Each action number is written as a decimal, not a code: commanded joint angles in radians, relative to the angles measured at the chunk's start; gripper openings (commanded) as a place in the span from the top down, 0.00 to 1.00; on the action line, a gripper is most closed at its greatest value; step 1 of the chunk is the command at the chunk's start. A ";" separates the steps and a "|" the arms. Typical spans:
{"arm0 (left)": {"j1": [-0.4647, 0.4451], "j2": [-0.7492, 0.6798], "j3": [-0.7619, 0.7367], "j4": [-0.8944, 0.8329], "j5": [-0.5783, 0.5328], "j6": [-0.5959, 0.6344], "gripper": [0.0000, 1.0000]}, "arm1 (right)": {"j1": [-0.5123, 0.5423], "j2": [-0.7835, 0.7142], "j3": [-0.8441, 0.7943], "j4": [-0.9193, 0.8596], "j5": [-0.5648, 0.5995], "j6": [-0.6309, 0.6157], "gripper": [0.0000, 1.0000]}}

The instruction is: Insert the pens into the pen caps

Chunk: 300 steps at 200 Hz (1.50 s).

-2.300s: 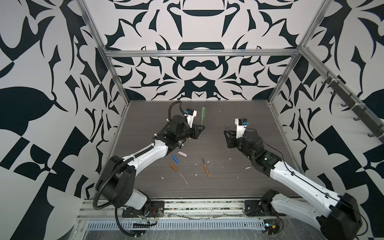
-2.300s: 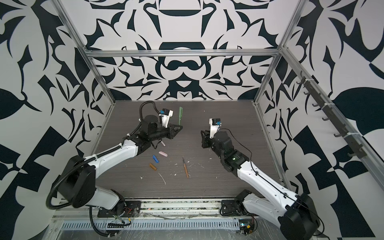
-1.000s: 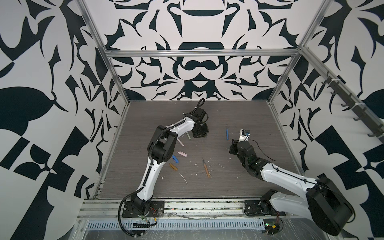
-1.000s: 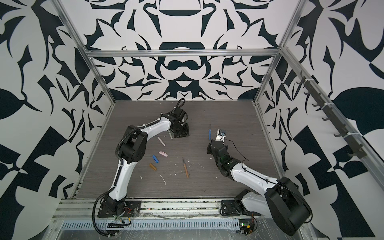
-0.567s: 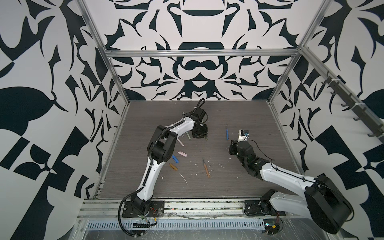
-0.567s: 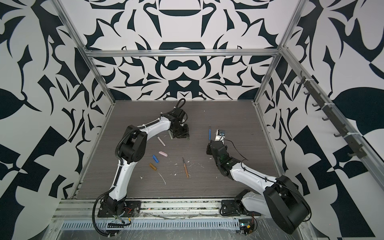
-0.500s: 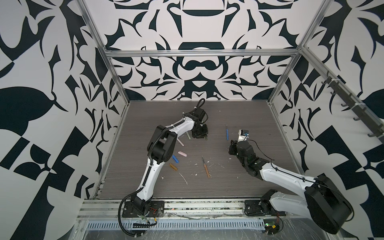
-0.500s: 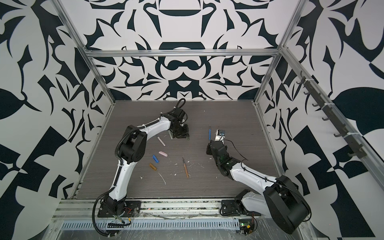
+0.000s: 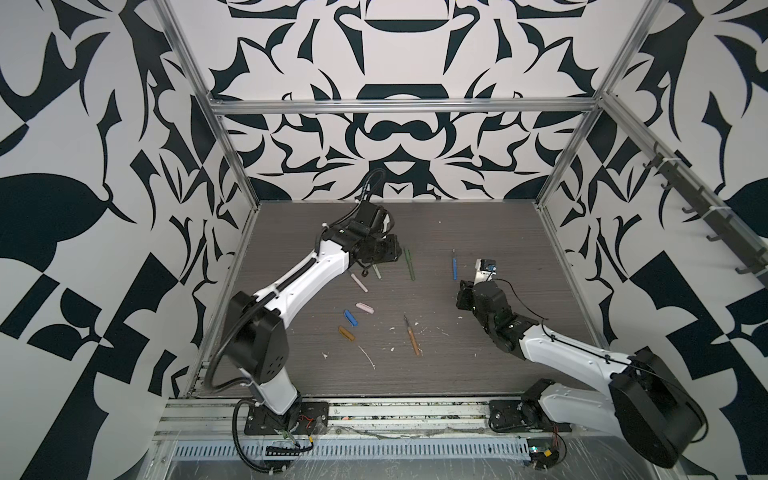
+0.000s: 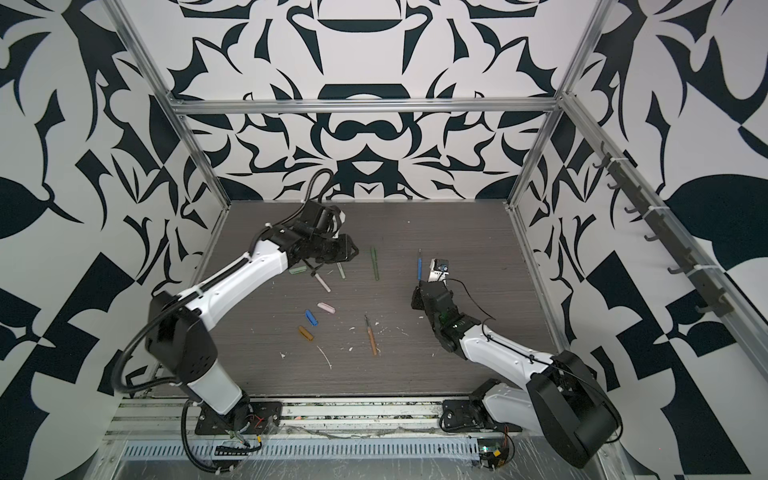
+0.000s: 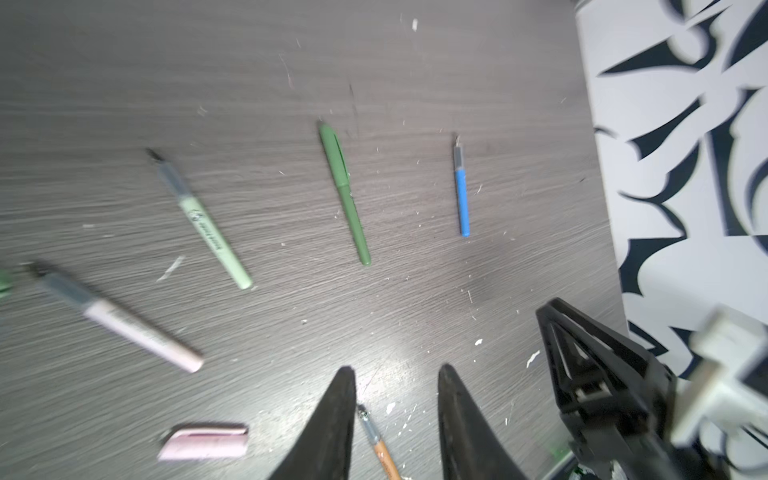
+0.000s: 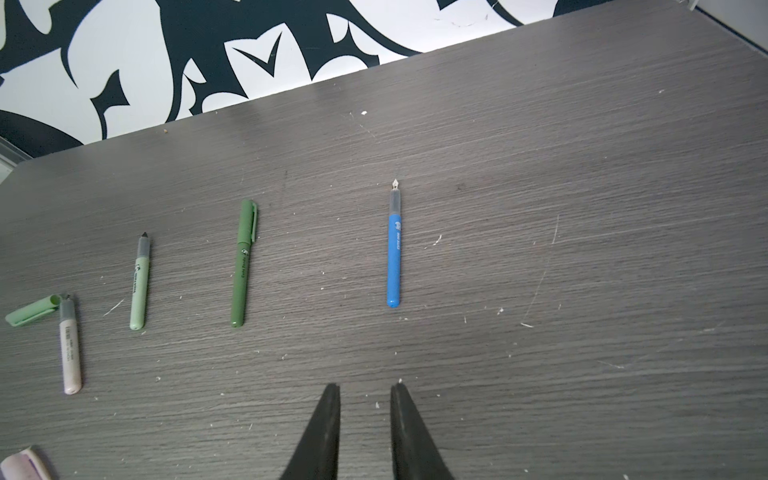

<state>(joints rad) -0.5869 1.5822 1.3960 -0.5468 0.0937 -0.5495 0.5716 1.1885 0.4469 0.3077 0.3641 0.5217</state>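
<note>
Dark green pen (image 12: 243,266) capped, 4 pens (image 12: 394,259) bare-tipped, 4 caps (image 9: 364,308) apparently loose, all lying flat

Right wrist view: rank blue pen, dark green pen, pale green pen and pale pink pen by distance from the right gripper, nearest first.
From the right gripper:
1. blue pen, just ahead of the jaws, uncapped.
2. dark green pen, capped, off to the robot's left.
3. pale green pen, further that way.
4. pale pink pen, farthest that way.
</note>
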 commanded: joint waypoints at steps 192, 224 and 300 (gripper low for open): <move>0.405 -0.496 -0.479 0.549 -0.100 -0.178 0.38 | 0.463 0.787 1.065 -0.736 -0.388 -0.156 0.75; 0.413 -0.501 -0.476 0.542 -0.099 -0.173 0.37 | 0.474 0.886 1.177 -0.773 -0.414 -0.191 0.76; 0.421 -0.487 -0.481 0.574 -0.034 -0.181 0.36 | 0.475 1.049 1.359 -0.833 -0.397 -0.253 0.81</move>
<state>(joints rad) -0.1719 1.0988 0.9154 -0.0158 0.0216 -0.7177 1.0447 2.2322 1.7443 -0.4778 -0.0338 0.2985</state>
